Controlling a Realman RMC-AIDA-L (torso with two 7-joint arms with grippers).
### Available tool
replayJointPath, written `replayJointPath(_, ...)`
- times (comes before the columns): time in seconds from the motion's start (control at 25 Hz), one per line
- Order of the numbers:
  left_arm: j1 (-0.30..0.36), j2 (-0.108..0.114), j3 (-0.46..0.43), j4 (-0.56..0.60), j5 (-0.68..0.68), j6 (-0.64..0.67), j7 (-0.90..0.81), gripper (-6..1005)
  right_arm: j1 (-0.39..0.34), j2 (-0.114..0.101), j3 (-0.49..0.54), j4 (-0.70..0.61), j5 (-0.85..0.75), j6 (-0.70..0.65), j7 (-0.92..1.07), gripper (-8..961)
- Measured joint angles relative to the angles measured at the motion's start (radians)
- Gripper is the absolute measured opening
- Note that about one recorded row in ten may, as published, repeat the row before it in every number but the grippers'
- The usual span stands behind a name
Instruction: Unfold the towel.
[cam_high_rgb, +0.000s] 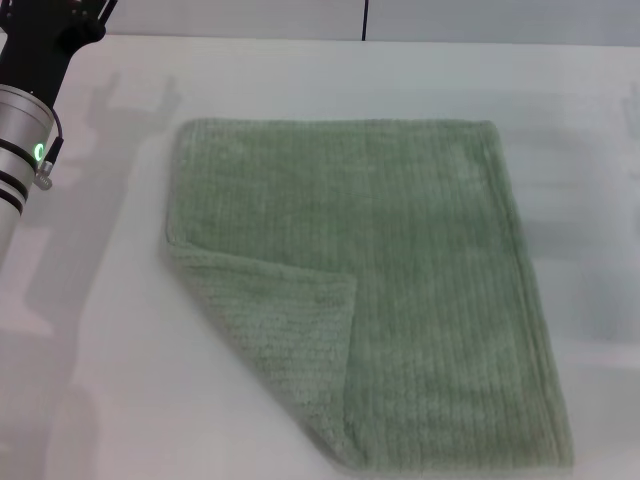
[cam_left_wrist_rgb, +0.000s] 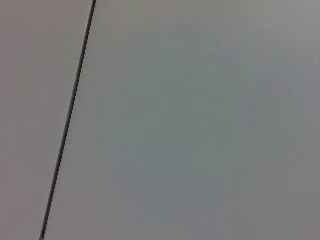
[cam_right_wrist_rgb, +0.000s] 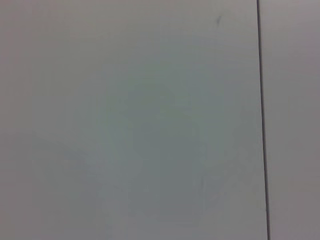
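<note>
Nearest the head camera lies the towel (cam_high_rgb: 400, 290), a sage-green terry cloth with fine ribbed lines, spread flat on the white counter (cam_high_rgb: 100, 380) and reaching almost to the near edge of the view. Its near-left corner is folded over onto the cloth, forming a triangular flap (cam_high_rgb: 285, 335) whose point lies toward the middle of the towel and whose fuzzier underside faces up. The rest of the towel lies open and smooth, its right edge running slightly outward as it comes nearer and its far edge straight across the counter. The towel sits a little right of the counter's middle, with bare white surface on its left and right. Farther back on the left, the left arm (cam_high_rgb: 25, 140) rises at the edge of the view, a silver and black segment with a small green light, well apart from the towel; its fingers are not seen, but they are apart. The right arm does not appear in the head view. Beyond the far edge of the counter stands a pale wall (cam_high_rgb: 480, 18) with a thin dark vertical seam. Both wrist views show only a plain pale surface crossed by one thin dark line.
</note>
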Motion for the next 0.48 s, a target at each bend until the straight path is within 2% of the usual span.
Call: replayJointPath(0.48,0.000,0.000,0.000,0.000,0.000,0.000,0.000,804,0.000,0.000,0.000,0.001,0.002,0.000,0.002,678)
